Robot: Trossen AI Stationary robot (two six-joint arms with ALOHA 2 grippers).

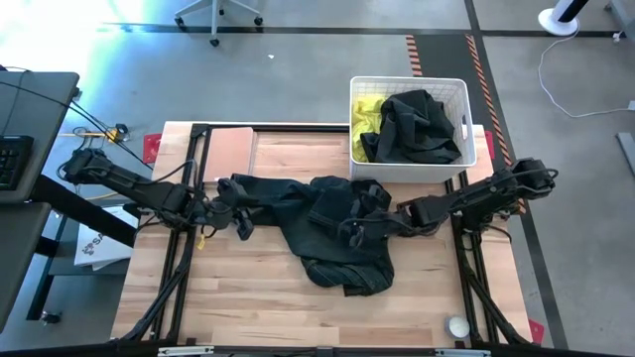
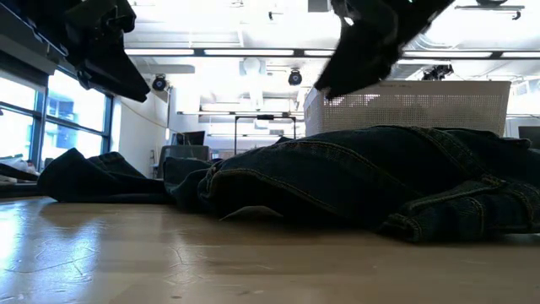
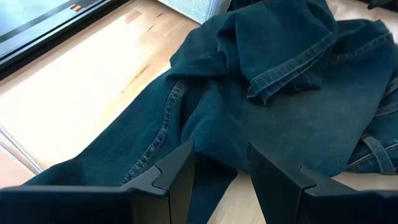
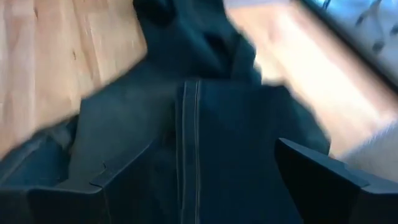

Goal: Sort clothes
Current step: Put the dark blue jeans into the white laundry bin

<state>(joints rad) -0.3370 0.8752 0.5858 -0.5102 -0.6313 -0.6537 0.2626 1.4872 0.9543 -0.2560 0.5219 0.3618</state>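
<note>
Lay sprawled mid-table, those dark jeans (image 1: 337,223), just in front of the white basket (image 1: 409,129) already holding black and neon yellow clothes. Left gripper (image 3: 221,174) hovered at one leg, fingers parted, gripping nothing. Right gripper (image 4: 193,180) hung over the other end, fingers wide. Best pinched at a thick seam, probably. Only overhead showed the basket's contents; the wrists and low view showed stitching.

Pale wood table (image 1: 248,297), smooth, faintly glossy, grain visible. Dark denim jeans (image 1: 337,223): heavy matt cloth, pale stitched seams. White plastic basket (image 1: 412,167) at 1 o'clock, perforated walls, holding neon yellow cloth (image 1: 369,117) and matt black cloth (image 1: 422,124). Matt black claw (image 3: 221,180) fingers, hard and smooth. Small pale ball (image 1: 457,326) at 5 o'clock.
</note>
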